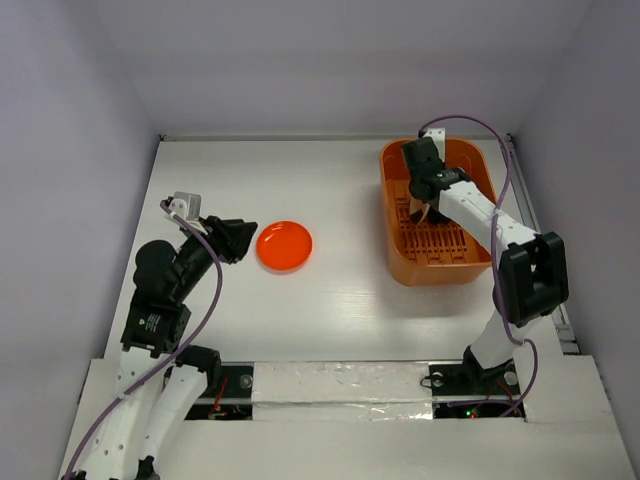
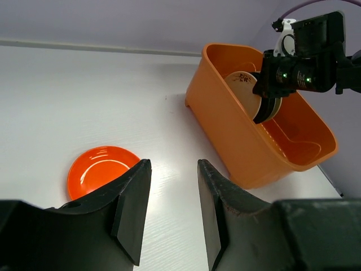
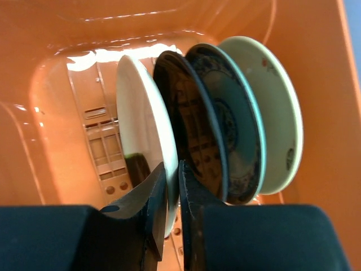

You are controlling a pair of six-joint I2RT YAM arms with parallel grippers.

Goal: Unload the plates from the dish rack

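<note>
The right fingers (image 3: 190,217) stand narrow, pinched on the rim of the cream plate (image 3: 138,113), which stands on edge in the dish rack (image 3: 51,130) close beside the black plate (image 3: 189,130); lifting askew may drag that neighbour or let the thin rim slip. The left fingers (image 2: 131,209) hang wide apart above the surface (image 2: 84,96), beside the orange-red plate (image 2: 98,169)

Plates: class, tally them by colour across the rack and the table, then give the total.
orange-red plate: 1
cream plate: 1
black plate: 1
blue patterned plate: 1
pale green plate: 1
Total: 5
</note>
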